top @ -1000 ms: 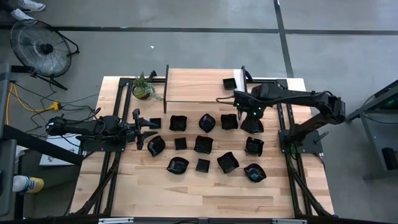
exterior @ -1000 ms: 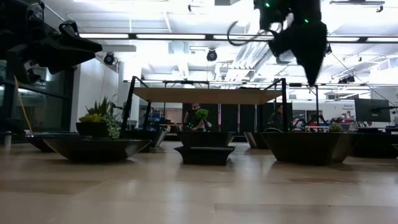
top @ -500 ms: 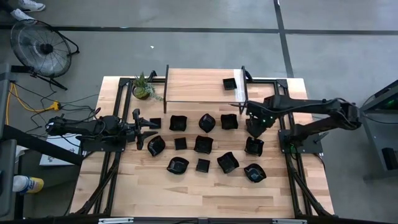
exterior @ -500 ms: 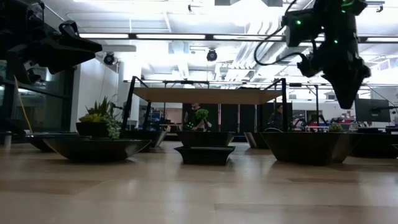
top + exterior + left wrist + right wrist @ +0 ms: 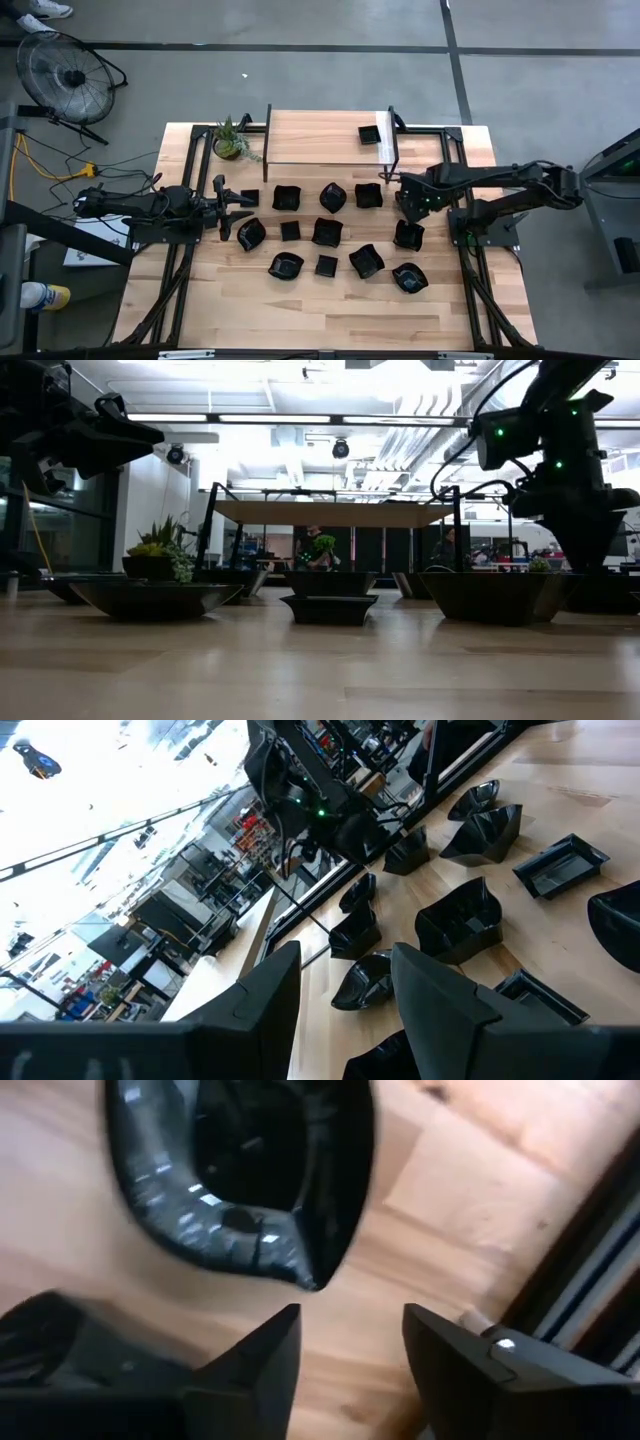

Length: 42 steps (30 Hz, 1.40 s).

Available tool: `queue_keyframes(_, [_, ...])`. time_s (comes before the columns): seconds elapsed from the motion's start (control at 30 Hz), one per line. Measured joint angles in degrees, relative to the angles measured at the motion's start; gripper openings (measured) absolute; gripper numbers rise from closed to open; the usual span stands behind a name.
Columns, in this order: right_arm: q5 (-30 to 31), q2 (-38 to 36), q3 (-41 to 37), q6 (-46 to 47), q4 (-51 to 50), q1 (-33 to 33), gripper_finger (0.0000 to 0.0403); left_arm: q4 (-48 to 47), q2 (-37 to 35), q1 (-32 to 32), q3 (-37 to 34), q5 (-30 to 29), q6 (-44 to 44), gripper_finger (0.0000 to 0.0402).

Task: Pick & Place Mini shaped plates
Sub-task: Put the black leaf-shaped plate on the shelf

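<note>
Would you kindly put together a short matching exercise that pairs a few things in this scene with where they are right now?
Things:
1. potted plant
2. lone square plate
3. left end effector
4. right end effector

Places:
A. on the raised wooden shelf
B. above the plates at the right end of the rows
C. far-left corner of the table
D. at the left edge of the plates, waiting

Pairs: 1-C, 2-A, 3-D, 4-B
</note>
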Motion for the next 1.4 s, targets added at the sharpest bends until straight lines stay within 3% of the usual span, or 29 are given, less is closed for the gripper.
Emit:
queue_keyframes(0.17, [2.56, 0.00, -0.05, 2.27, 2.17, -1.20, 0.0203, 0.00, 0.00, 0.01, 0.00, 0.02, 0.00, 0.0154])
queue_keyframes(0.5, [3.30, 0.02, -0.05, 1.65, 6.21, -5.88, 0.0204, 0.00, 0.00, 0.01, 0.01, 0.02, 0.00, 0.0154])
queue_keyframes(1.0, [-0.58, 0.10, -7.61, 0.47, 10.63, -10.52, 0.0204, 0.00, 0.00, 0.00, 0.00, 0.04, 0.00, 0.0154])
queue_keyframes(1.4, [-3.86, 0.07, -7.74, -3.90, 16.86, -10.66, 0.0204, 0.00, 0.00, 0.00, 0.00, 0.04, 0.00, 0.0154])
